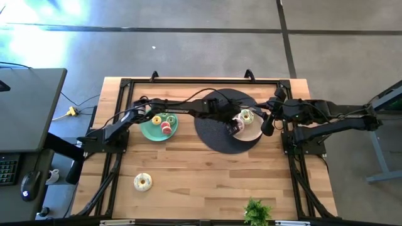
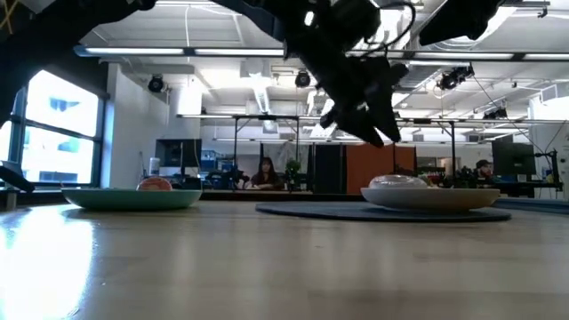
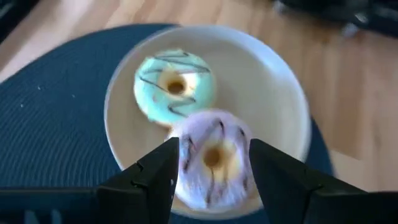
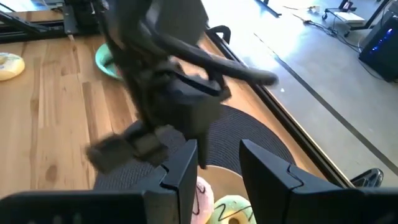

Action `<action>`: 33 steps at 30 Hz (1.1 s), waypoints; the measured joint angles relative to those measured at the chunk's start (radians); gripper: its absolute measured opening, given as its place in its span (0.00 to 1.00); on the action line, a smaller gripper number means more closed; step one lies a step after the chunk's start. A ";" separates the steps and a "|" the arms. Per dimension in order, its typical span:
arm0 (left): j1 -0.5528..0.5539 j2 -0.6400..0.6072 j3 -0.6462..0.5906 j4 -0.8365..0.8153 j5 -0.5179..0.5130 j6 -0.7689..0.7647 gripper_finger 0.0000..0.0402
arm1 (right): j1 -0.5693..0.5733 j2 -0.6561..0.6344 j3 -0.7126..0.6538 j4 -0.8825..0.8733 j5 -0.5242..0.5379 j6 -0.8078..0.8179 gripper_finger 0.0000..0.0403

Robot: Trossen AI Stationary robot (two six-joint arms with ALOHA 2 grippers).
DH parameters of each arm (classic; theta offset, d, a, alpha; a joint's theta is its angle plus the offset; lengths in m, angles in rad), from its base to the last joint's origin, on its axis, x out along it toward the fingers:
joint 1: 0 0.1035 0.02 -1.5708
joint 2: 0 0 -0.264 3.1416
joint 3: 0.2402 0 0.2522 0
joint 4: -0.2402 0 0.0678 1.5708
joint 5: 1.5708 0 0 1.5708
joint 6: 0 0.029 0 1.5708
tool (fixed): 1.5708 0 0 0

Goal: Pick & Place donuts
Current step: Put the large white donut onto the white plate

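A: Where is the left gripper [image 1: 235, 127]?

B: Stretched across to the right half of the table, above the cream plate [image 3: 273, 81]. Its fingers [image 3: 155, 177] stand apart with nothing between them, straddling the pink-white donut [image 3: 212, 158] below; the low view shows the gripper [image 2: 378, 120] hanging clear above the plate [image 2: 436, 197].

A: And the right gripper [image 1: 266, 125]?

B: Just right of that plate, also spread open and empty, per its wrist view [image 4: 217, 165].

A: What does the plate hold?

B: 2 iced donuts: the pink-white one and a pale green donut [image 3: 175, 86], touching each other, both striped with dark drizzle. Each lies flat, hole facing up; being round, neither has a long axis. The plate sits on a dark round mat [image 1: 213, 135].

A: Other containers?

B: 1 green plate [image 1: 149, 130] to the left of the mat, holding several tiny donuts [image 1: 162, 122] in yellow and red-pink; I cannot count them exactly.

A: Anything loose?

B: 1 white donut [image 1: 143, 182] lies flat on the bare wooden table [image 1: 201, 182], near-left, well apart from both plates. 1 leafy plant sprig [image 1: 256, 212] sits at the near edge, toward the right.
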 joint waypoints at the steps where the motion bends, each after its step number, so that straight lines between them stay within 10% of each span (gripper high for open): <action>1: -0.004 -0.018 -0.001 -0.026 0.002 0.010 0.48 | 0.000 0.000 0.000 0.000 0.000 0.001 0.29; 11: -0.074 -0.210 -0.001 -0.293 -0.031 0.054 0.48 | 0.000 0.000 0.000 -0.009 -0.052 0.003 0.29; 19: -0.181 -0.333 0.003 -0.528 -0.270 0.026 0.48 | 0.000 0.000 0.000 -0.011 -0.149 0.003 0.29; 33: -0.436 -0.555 -0.001 -1.038 -0.400 -0.275 0.48 | 0.000 0.013 0.000 0.012 -0.272 0.007 0.29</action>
